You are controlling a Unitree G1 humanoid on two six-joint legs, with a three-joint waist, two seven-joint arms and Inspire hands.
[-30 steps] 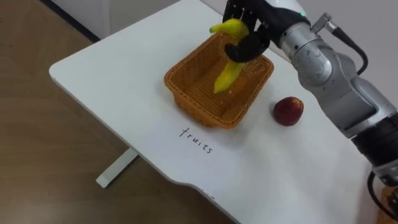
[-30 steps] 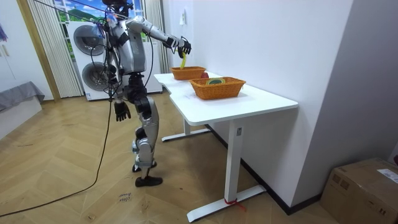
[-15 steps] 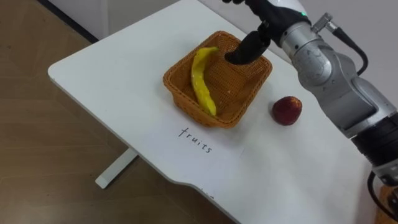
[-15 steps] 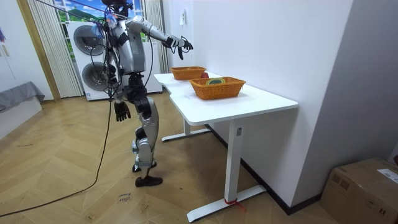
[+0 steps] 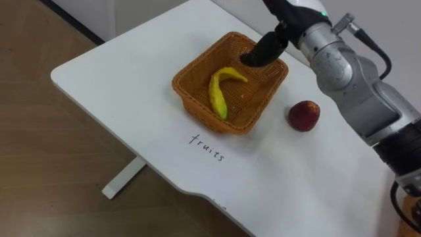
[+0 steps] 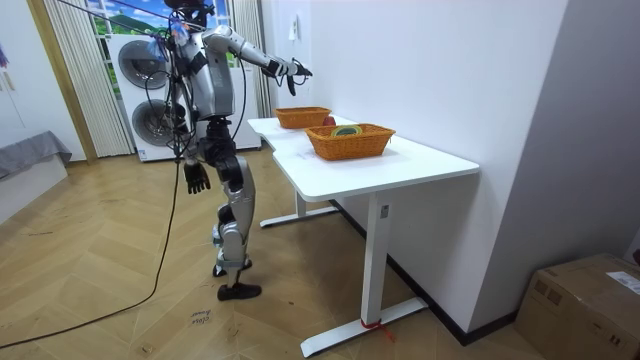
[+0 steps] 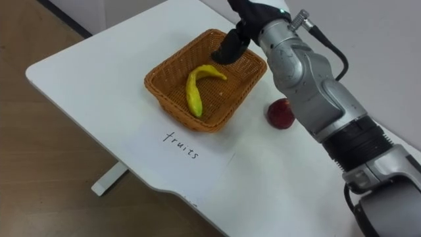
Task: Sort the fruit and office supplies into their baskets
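Right hand [image 5: 266, 49]: above the far corner of the fruit basket [image 5: 195, 74], dark fingers loose and spread, nothing in them. Behind it, smooth grey metal arm segments, in from the right.

Below the hand, inside the basket: one banana [image 5: 218, 94], yellow, curved, smooth-skinned, lying flat on the woven floor with one end toward the hand. Basket itself: orange-brown wicker in a fine, tight weave, rectangular, with rounded corners and flaring walls.

Just beside the basket's right side, not touching it, on the table [image 5: 112, 72]: one red fruit [image 5: 304, 116], round, dark red, faintly mottled. Table top: white, matte, smooth, round-cornered. In front of the basket, one label [image 5: 208, 148], a single word handwritten in black on a white sheet of paper.

In the room view: a second wicker basket [image 6: 350, 143], same weave and shape, nearer the camera on the white top, contents too small to tell. Two baskets in all. Left hand [image 6: 197, 179]: down beside the hip, fingers hanging relaxed, empty. Stance: upright on the wooden herringbone floor [image 6: 120, 280] by the table's far end, right arm stretched out over it.
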